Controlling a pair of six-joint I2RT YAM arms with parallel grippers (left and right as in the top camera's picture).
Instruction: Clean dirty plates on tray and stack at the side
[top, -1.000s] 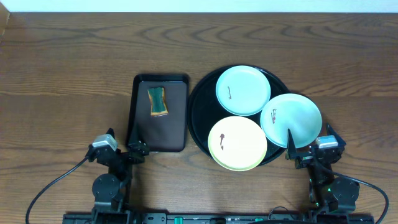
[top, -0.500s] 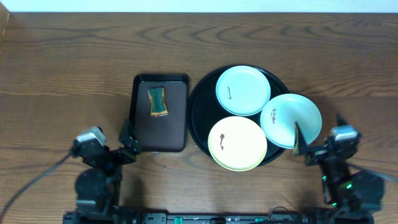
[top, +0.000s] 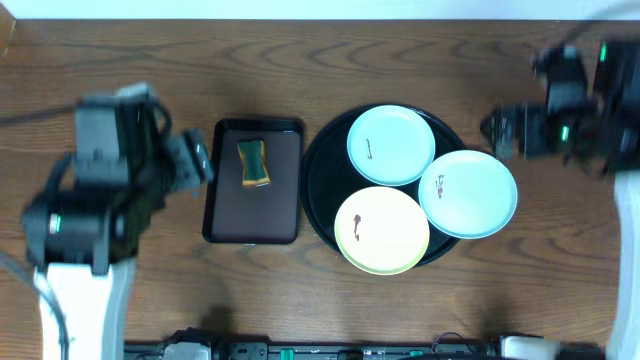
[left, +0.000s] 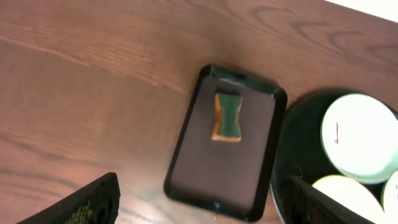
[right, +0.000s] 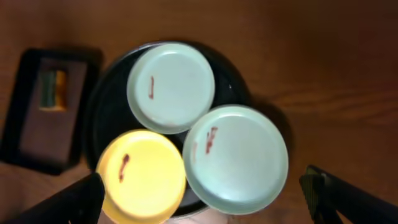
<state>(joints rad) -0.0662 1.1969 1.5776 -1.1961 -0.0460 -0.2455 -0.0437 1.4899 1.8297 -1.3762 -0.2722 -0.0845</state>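
Three plates lie on the round black tray (top: 323, 185): a mint plate (top: 391, 145) at the back, a second mint plate (top: 467, 193) overhanging the right rim, and a yellow plate (top: 382, 230) in front. Each carries a small dark smear. My left gripper (top: 190, 160) hangs open and empty, high above the table just left of the brown tray. Off the black tray's far right, my right gripper (top: 505, 130) is also open and empty. The right wrist view looks down on all three plates: mint (right: 171, 87), mint (right: 236, 158), yellow (right: 143, 177).
A rectangular dark brown tray (top: 275, 205) sits left of the black tray and holds a green and orange sponge (top: 254, 163). The left wrist view shows that sponge (left: 227, 116) from above. Bare wooden table lies around both trays.
Both arms have lifted off the table's near edge and swung away from it, the left to beside the brown tray, the right past the black tray's far right. Both stay open.
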